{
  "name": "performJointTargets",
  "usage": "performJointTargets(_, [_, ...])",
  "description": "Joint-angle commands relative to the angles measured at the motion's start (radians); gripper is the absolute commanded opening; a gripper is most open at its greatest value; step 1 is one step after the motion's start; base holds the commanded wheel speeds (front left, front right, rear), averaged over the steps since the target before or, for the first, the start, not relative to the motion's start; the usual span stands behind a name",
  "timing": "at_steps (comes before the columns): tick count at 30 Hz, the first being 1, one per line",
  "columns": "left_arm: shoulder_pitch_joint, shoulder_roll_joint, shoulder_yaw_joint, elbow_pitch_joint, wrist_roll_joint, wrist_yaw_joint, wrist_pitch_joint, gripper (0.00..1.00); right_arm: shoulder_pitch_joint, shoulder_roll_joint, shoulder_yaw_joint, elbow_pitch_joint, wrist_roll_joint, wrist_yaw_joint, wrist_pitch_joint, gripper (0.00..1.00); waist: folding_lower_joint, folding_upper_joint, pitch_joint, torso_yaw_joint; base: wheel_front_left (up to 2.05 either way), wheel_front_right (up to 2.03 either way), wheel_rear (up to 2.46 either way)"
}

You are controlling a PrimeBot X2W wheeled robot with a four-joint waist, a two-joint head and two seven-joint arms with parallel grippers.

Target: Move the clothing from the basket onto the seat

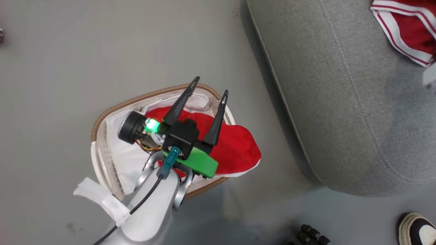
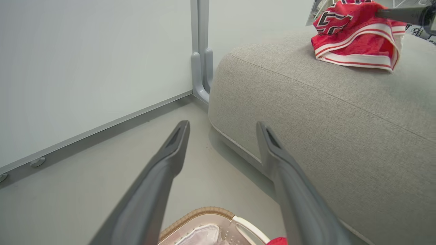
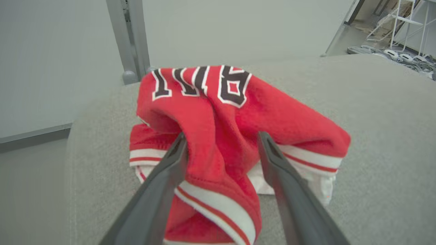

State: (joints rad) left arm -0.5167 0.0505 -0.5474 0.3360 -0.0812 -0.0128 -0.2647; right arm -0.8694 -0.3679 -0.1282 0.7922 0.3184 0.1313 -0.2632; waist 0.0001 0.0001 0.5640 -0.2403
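The oval white basket [image 1: 97, 126] with its brown rim stands on the floor. A red piece of clothing [image 1: 238, 146] lies in it and droops over its right rim. My left gripper [image 1: 210, 86] hovers open above the basket, holding nothing. To the right is the grey seat [image 1: 340, 95]. A second red piece with white stripe trim and black-white letters [image 3: 221, 112] lies bunched on top of the seat. My right gripper [image 3: 222, 135] is open, its fingers apart on either side of a fold of this piece. The same piece [image 2: 354, 34] is seen in the left wrist view, on the seat [image 2: 323, 112].
A plain white sheet [image 1: 119, 149] lines the basket. A person's shoe [image 1: 417, 229] and small black objects [image 1: 311, 234] are on the floor at the lower right. A pale wall panel with a grey post [image 2: 201, 51] stands behind the seat.
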Motion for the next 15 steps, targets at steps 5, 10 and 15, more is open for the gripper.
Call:
performJointTargets(5, [0.04,0.004,0.032,-0.015,-0.005,0.01,0.0,1.0,0.189,0.033,0.003,-0.081,-0.035,-0.001,-0.002,1.0,-0.0001,-0.0001,-0.077,0.006,0.0,0.0,0.0])
performJointTargets(10, [0.082,0.011,0.098,-0.02,-0.014,0.021,0.0,1.0,0.323,0.068,0.029,-0.183,-0.046,-0.001,-0.002,1.0,-0.0001,-0.0001,-0.158,0.02,0.0,0.0,0.0])
performJointTargets(15, [0.138,0.014,0.166,-0.018,-0.019,0.035,0.001,1.0,0.397,0.103,0.08,-0.279,-0.038,-0.001,-0.002,1.0,-0.0001,-0.0001,-0.23,0.065,0.0,0.0,0.0])
